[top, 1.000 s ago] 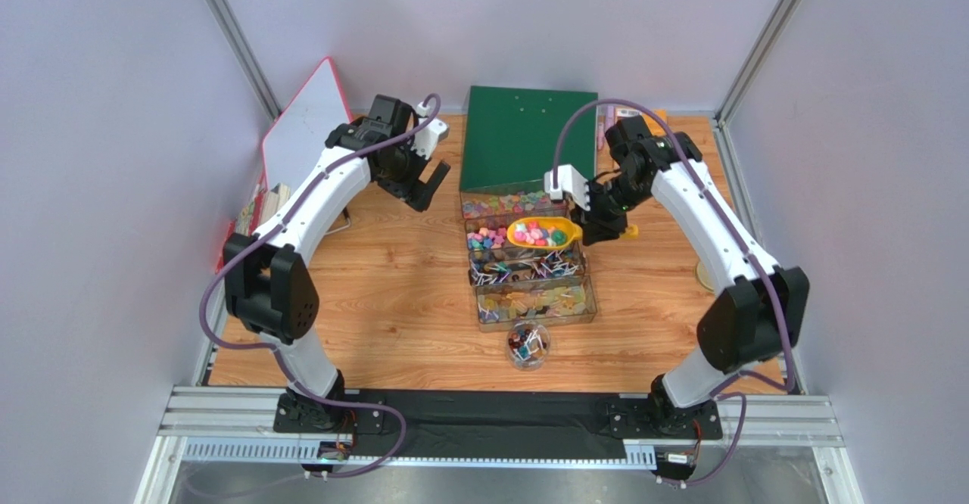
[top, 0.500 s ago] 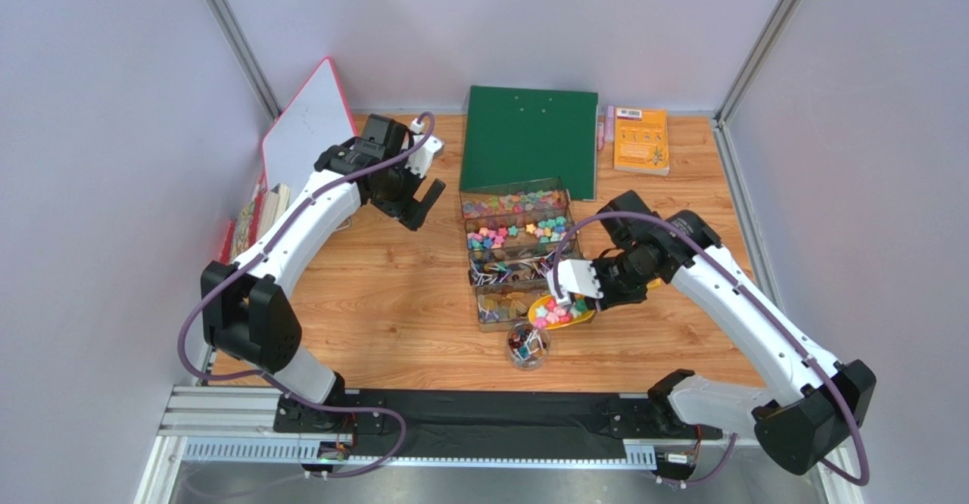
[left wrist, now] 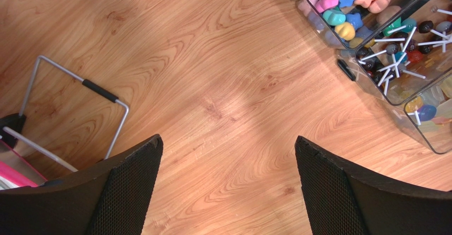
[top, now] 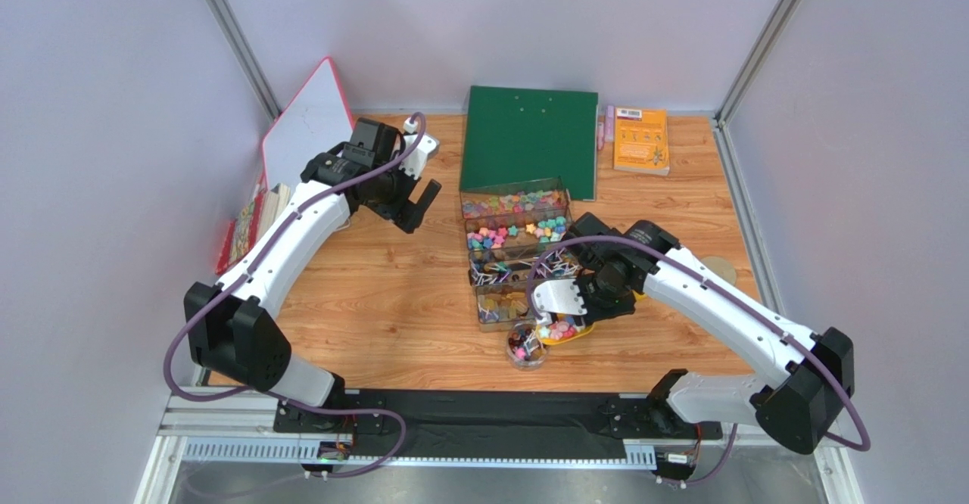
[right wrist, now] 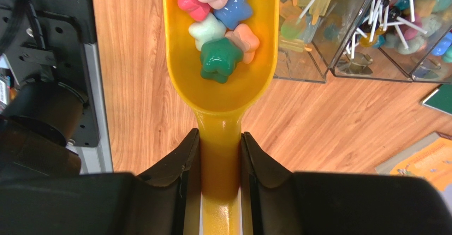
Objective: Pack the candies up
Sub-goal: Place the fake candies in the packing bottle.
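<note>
Right arm has swung from the far side of the clear compartment box (left wrist: 431, 144) to its near right corner, carrying the yellow scoop (right wrist: 223, 95) along, while the left arm has drifted slightly to the left. Right gripper (right wrist: 220, 139) pinches the scoop's narrow handle between its two dark fingers (right wrist: 185, 161), one on each side. The scoop bowl holds a small heap of the candies (right wrist: 217, 60), star-shaped pieces in green, pale mint, blue, pink and peach. In the top view the scoop sits just right of a small round clear container (top: 526, 345) that stands on the wooden table (top: 387, 288) at the near end of the box; whether the two touch cannot be told. More candies (top: 514, 218) fill the far compartments of the box, and lollipops (left wrist: 392, 50) with white sticks lie in the one next toward the near side. Left gripper (left wrist: 228, 155) hangs above bare wood to the left of the box, its fingers (left wrist: 132, 187) spread wide and holding nothing. A green board (top: 530, 141) leans against the back wall beyond the box, with an orange book (top: 640, 141) to its right.
</note>
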`<state>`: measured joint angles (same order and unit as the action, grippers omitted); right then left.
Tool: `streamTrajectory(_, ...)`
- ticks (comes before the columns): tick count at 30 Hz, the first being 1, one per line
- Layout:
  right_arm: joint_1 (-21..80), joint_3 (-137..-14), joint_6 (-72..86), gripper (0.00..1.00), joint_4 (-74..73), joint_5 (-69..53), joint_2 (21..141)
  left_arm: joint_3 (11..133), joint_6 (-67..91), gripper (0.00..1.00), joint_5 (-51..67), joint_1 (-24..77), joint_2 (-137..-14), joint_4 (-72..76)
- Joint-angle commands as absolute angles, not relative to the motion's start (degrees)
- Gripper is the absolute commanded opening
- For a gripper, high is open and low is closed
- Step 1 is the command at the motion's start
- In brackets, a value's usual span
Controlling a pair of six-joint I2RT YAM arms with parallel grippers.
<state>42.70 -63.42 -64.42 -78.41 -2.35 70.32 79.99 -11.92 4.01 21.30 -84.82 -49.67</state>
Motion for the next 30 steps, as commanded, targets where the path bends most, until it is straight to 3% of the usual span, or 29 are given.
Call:
streamTrajectory(1,45.70,-64.51,-60.74,0.00,-86.66,5.53,71.10,78.84,-10.81,1.00,3.87,21.45,-81.48,-47.64)
streamTrajectory(18,59.41,-65.83,-51.16,0.00,-92.19,19.94,73.48,78.13,-9.41,1.00,2.99,21.45,-80.16,-46.32)
streamTrajectory(30,62.31,-67.14,-49.75,0.00,-95.71,24.87,70.32,79.98,-8.97,1.00,1.50,21.45,-80.07,-46.41)
